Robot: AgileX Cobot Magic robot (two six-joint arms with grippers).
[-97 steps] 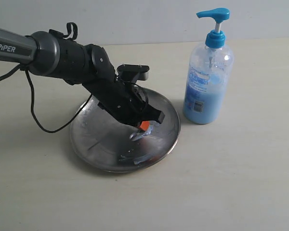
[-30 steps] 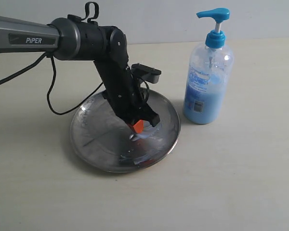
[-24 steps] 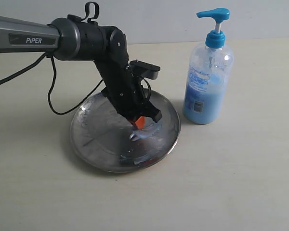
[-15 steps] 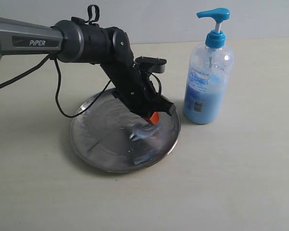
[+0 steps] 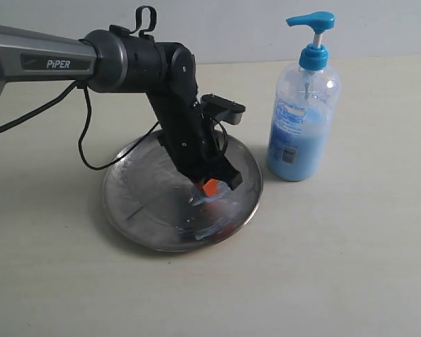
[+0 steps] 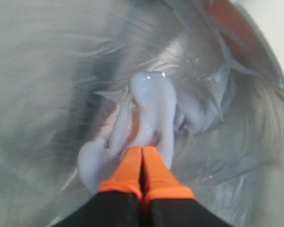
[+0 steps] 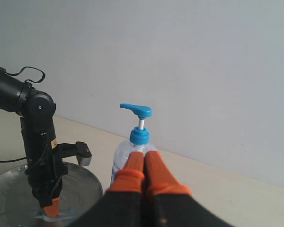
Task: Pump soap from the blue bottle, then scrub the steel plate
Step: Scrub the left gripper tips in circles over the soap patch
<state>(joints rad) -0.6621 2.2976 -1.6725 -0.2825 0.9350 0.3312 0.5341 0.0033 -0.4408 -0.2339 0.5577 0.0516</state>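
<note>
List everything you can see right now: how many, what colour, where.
steel plate: one, silver-grey, on the table beside the bottle.
soap: one blob, pale blue, on the plate at the left fingertips.
blue bottle: one, clear with blue pump, upright beside the plate.
table: one, beige, under everything.
left gripper: one, black with orange fingers, shut, tips in the soap.
right gripper: one, black with orange fingers, shut, pointed toward the bottle, apart from it.
</note>
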